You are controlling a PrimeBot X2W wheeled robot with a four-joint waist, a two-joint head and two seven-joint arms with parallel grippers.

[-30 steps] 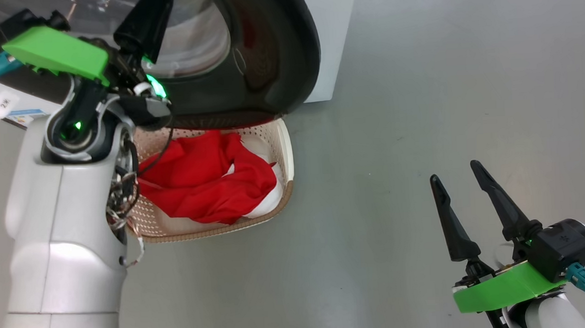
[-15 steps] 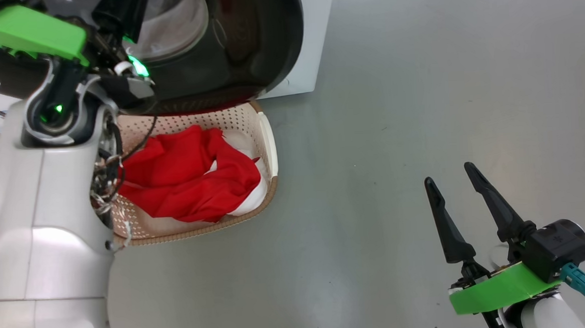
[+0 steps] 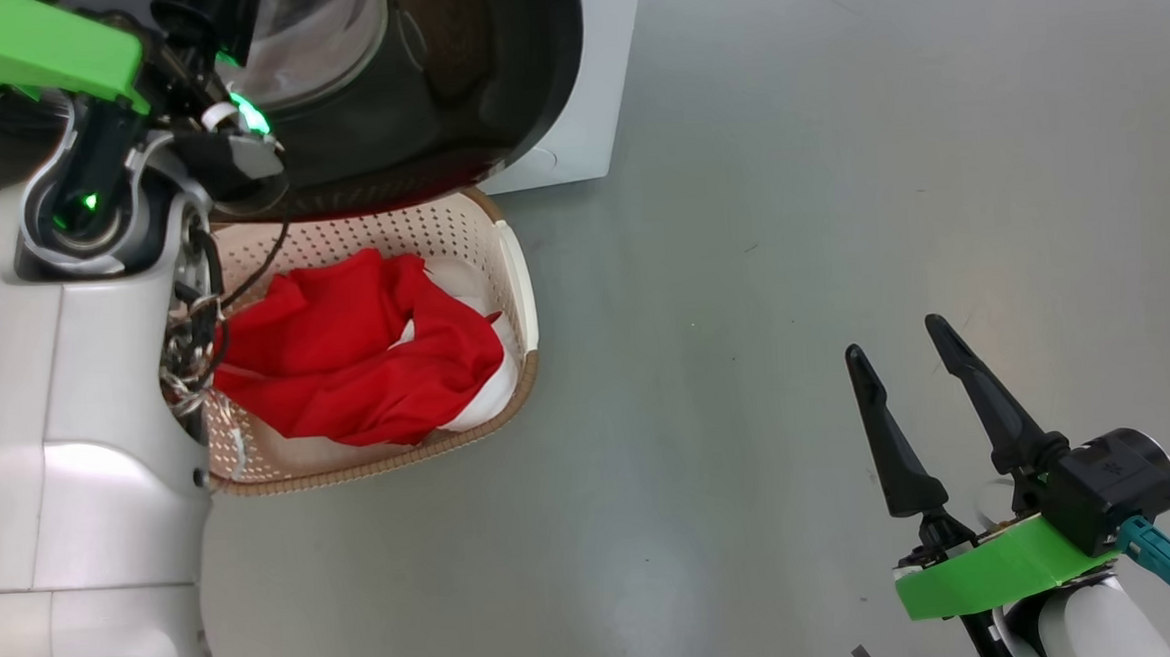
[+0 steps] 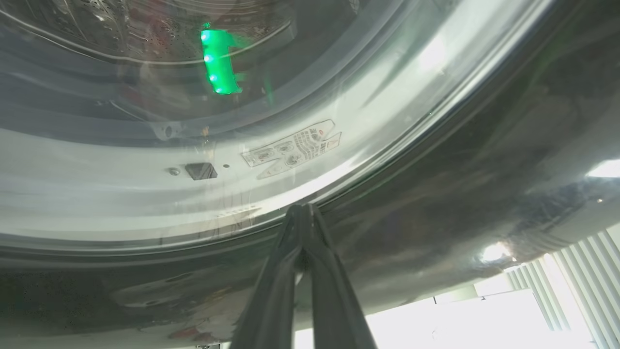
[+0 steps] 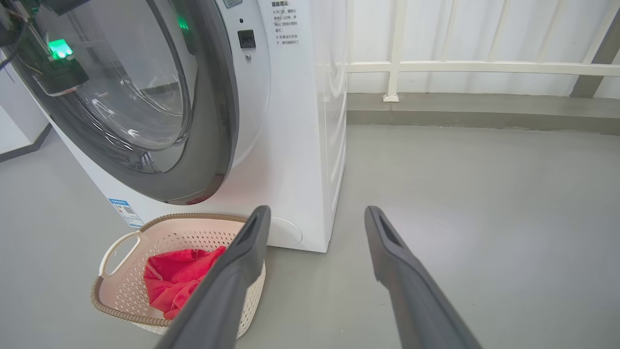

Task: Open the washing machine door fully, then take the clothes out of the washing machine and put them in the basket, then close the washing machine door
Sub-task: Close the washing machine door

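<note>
My left gripper is shut, its tips pressed on the washing machine door where the glossy black rim meets the clear glass bowl. In the right wrist view the door stands partly open from the white washing machine. The cream basket sits on the floor under the door, with the red and white clothes piled in it. My right gripper hovers open and empty over the floor, well to the right of the basket. The drum is hidden behind the door.
My pale left arm rises along the basket's left side. Bare grey floor spreads to the right of the machine. A white railing and a low kerb run along the far wall.
The whole head view has shifted left and up, so the camera moved. More of the basket's far wall now shows below the door's rim. The right gripper stays open.
</note>
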